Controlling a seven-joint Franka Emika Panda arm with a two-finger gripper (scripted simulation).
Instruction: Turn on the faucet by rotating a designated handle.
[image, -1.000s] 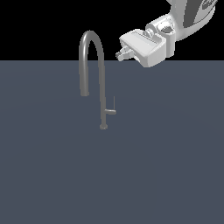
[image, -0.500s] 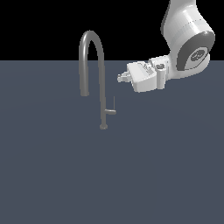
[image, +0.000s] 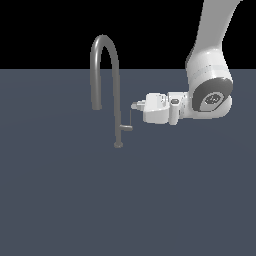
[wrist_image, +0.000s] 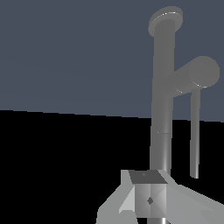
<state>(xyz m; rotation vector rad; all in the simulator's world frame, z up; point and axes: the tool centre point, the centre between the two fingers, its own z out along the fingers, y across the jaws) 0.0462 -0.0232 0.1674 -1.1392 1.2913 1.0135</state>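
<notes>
Exterior view: the end effector hangs level just right of the faucet on the dark surface, close by the handle — contact and finger spread unclear; the turn looks not yet made.

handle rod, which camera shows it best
The wrist view: the handle is at the right of the frame, its round stub end and thin rod standing clear beside the faucet stem. The exterior view shows the handle small, the rod a faint line by the gripper, though it shows where they sit in the scene.
</notes>
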